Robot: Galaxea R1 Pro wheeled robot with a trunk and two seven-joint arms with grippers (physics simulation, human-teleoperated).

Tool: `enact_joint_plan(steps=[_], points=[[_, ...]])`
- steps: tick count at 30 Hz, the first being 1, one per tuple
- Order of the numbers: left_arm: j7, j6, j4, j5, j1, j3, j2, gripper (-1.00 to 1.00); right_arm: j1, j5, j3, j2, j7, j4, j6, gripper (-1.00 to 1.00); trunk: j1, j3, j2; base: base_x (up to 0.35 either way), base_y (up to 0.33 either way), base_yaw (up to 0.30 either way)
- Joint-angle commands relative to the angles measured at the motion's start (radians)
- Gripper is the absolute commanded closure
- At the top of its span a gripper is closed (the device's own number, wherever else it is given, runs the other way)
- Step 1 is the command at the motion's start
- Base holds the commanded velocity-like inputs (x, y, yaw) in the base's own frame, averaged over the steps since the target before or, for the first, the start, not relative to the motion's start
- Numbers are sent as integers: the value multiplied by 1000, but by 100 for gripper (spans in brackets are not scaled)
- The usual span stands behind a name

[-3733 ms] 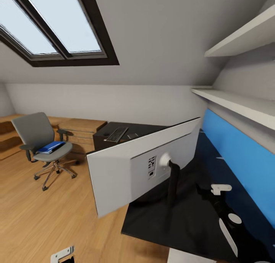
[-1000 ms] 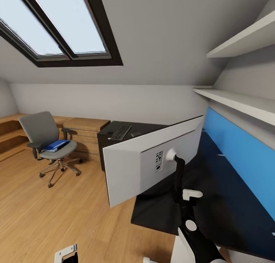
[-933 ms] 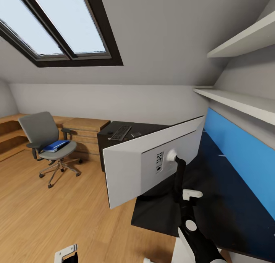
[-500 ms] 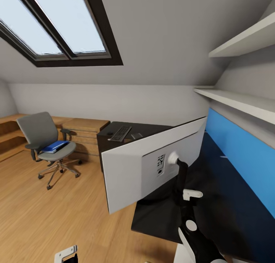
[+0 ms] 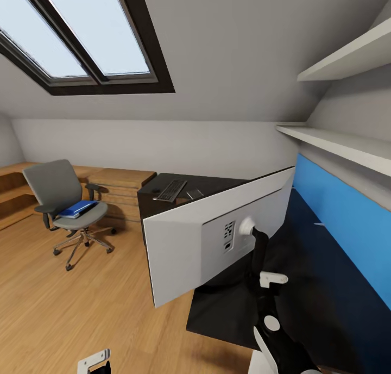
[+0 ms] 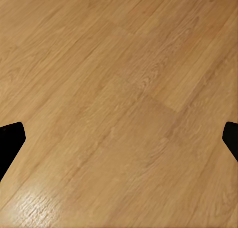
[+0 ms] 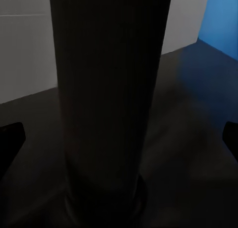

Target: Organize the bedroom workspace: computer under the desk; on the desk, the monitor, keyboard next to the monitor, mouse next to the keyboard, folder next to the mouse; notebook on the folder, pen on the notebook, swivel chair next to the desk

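The white-backed monitor [image 5: 217, 235] stands on the black desk [image 5: 336, 292] with its back to me. My right gripper [image 5: 262, 288] sits low at its dark stand post [image 7: 106, 99], open, with a fingertip [image 7: 10, 138] wide on either side and not touching the post. My left gripper [image 5: 93, 363] hangs open over the wooden floor [image 6: 119, 89]. Far left, a blue folder [image 5: 79, 207] lies on the seat of the grey swivel chair [image 5: 54, 186]. A dark keyboard [image 5: 170, 189] lies on the far dark surface, with a small flat thing [image 5: 194, 192] beside it.
A blue wall panel [image 5: 347, 216] backs the desk, with white shelves [image 5: 336, 143] above it. Wooden drawers and shelves run along the far wall behind the chair. Skylights [image 5: 81, 37] sit in the sloped ceiling. Open wooden floor [image 5: 81, 298] lies left of the desk.
Since 3.7 s ago my right gripper has moved left from the desk's open part to the monitor's stand. The view has shifted left. In the last second little has moved.
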Motion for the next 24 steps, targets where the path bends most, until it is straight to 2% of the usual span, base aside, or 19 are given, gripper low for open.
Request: enact_joint_plan(steps=[1,24], points=[[1,-4,1,11,-1,-2,0,-100,-1,6,4,0,-9,3,0,-100,0,-1,-1,0,0,0],[1,-4,1,11,-1,-2,0,-100,-1,6,3,0,-9,6,0,-100,0,-1,-1,25,0,0]])
